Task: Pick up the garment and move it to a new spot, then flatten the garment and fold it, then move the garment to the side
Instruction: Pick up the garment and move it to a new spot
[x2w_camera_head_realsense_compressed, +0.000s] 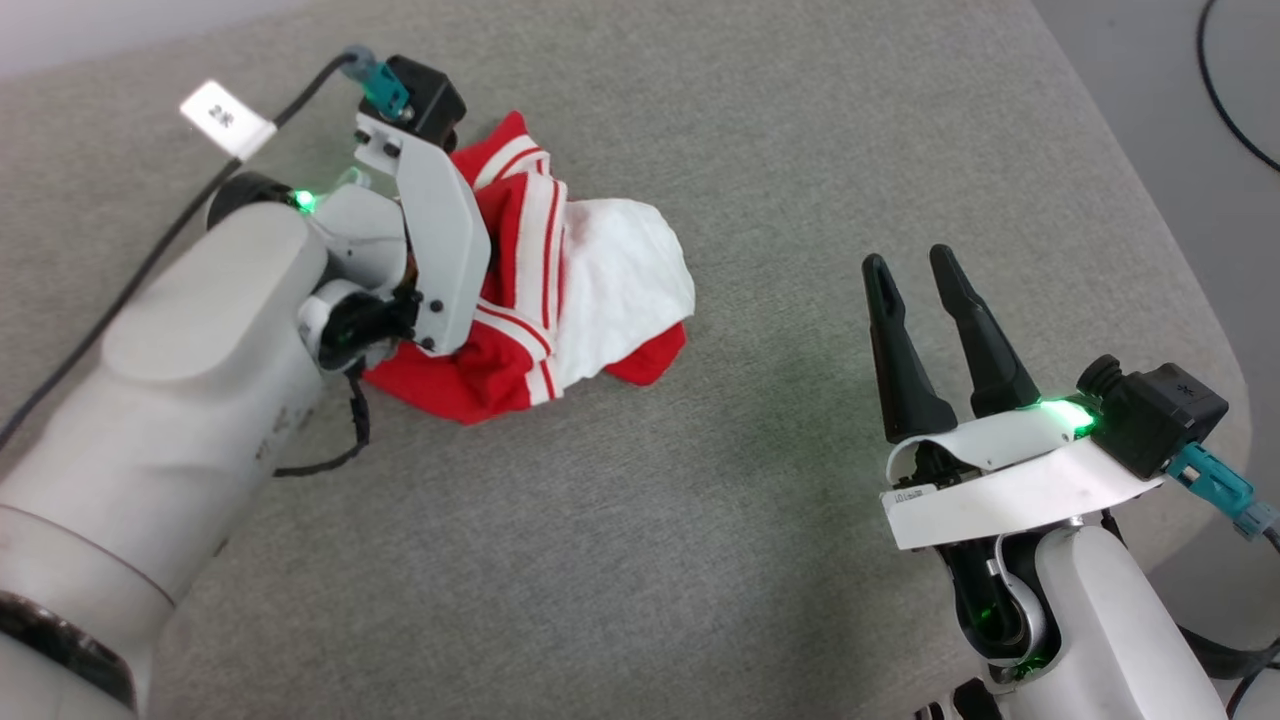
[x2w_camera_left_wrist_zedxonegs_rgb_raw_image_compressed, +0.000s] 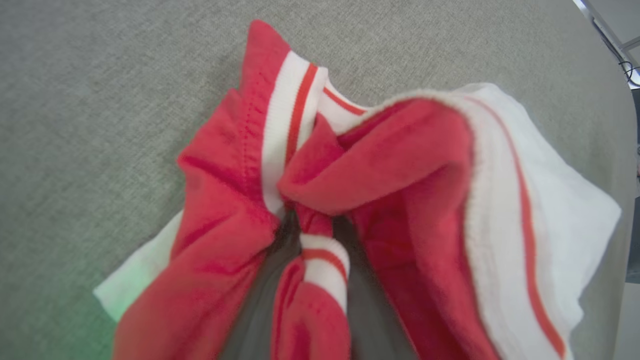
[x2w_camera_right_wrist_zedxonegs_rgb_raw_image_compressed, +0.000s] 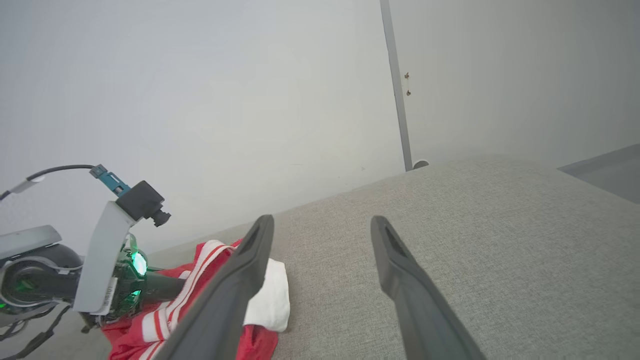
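The garment lies in a crumpled heap on the grey padded surface, left of the middle, showing red cloth, a white sleeve and striped trim. My left gripper is shut on it: a striped fold sits between the dark fingers, and red cloth bunches around them. In the head view the left wrist plate covers those fingers. My right gripper hovers open and empty well to the right of the garment. The right wrist view has the garment at lower left, past the open right gripper.
The padded surface curves down to an edge on the right, with grey floor and a black cable beyond. A tagged cable runs from my left wrist. A pale wall stands behind the surface.
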